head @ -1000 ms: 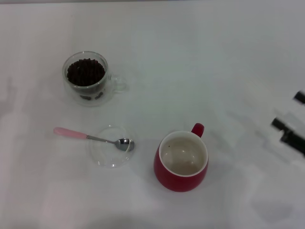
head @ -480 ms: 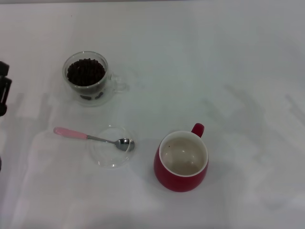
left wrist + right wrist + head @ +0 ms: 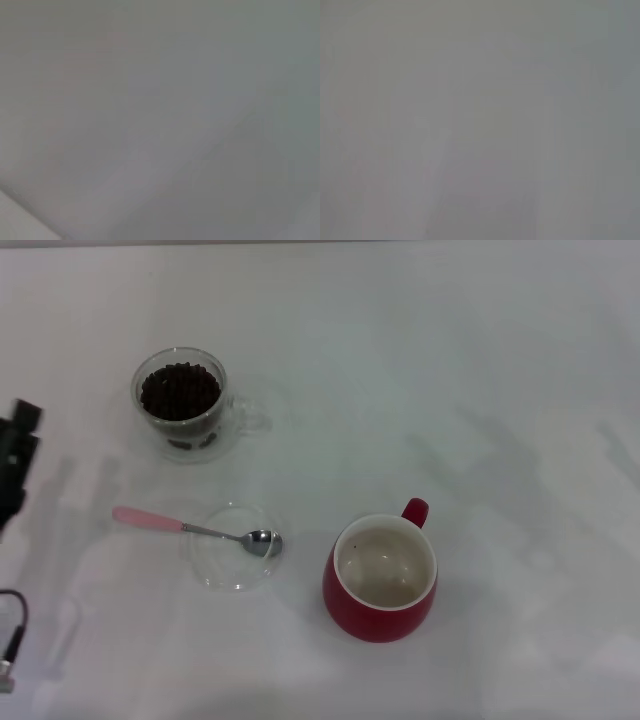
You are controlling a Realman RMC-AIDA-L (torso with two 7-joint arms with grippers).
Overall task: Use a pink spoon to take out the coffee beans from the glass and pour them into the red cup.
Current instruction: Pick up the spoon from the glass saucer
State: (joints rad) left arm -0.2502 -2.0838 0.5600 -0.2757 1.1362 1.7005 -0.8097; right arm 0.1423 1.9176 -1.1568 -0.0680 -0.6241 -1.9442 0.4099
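Tabletop (image 3: 480, 360), white and broad, carries everything: the red cup (image 3: 380, 580) sits nearest the robot with nothing inside, the glass (image 3: 182, 403) of coffee beans (image 3: 180, 390) stands well apart on the far left, and between them the pink spoon (image 3: 195, 528) lies with its bowl resting in a shallow clear dish (image 3: 232, 550). Left gripper (image 3: 15, 455) shows at the left edge, finger spacing impossible to tell; the right gripper is out of view. Likely hazards: a slim handle lying flat may slip, and the light dish could skid.
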